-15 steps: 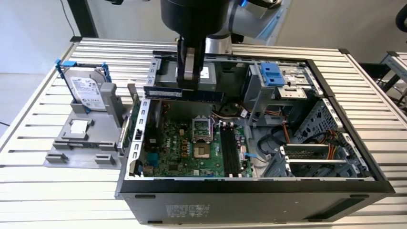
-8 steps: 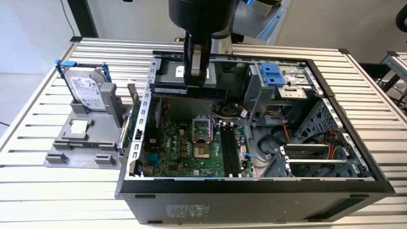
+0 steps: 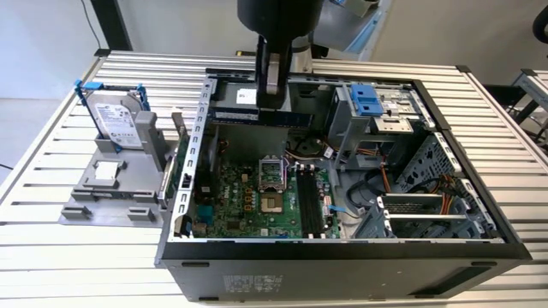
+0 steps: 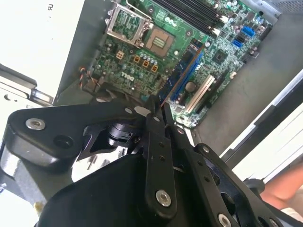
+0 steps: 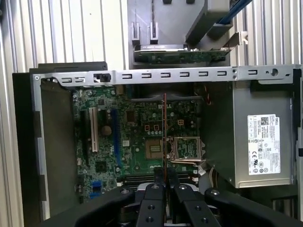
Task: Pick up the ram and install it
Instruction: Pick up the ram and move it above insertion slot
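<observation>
My gripper (image 3: 272,104) hangs over the back part of the open computer case (image 3: 342,247), shut on the ram (image 3: 276,117). In the exterior view the ram is a long dark stick held level between the fingers, above the motherboard (image 3: 248,199). In both wrist views I see it edge-on as a thin strip (image 4: 183,68) (image 5: 164,132) running out from the closed fingertips (image 4: 152,113) (image 5: 155,182). The black memory slots (image 3: 308,199) (image 5: 142,178) lie on the board below it, apart from the ram.
A silver hard drive in a blue frame (image 3: 115,122) stands in a grey holder (image 3: 107,192) at the exterior view's left. The power supply (image 5: 255,142), drive cage (image 3: 376,106) and cables (image 3: 364,192) crowd the case. The slatted table (image 3: 505,128) lies all around.
</observation>
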You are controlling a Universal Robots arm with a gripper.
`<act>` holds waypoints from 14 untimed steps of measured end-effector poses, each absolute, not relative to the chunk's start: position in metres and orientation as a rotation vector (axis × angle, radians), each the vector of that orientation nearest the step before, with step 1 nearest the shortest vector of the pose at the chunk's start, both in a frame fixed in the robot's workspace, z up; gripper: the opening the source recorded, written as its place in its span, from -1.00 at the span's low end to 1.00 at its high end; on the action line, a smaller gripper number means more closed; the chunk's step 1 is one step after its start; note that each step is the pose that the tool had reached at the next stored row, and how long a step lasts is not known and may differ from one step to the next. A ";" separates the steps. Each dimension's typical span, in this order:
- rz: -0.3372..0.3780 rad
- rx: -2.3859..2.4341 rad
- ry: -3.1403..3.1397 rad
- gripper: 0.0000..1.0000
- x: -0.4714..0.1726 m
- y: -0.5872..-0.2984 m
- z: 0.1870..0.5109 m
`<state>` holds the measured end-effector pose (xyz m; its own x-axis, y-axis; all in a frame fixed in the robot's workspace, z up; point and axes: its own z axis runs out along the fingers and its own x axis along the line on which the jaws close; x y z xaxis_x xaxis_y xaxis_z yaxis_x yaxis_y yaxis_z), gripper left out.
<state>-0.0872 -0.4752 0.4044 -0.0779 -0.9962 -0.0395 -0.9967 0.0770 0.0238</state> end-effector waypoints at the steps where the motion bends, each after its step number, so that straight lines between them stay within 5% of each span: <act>1: 0.069 -2.124 2.296 -1.00 -0.086 -0.474 0.404; 14: 0.069 -2.125 2.296 -1.00 -0.071 -0.459 0.404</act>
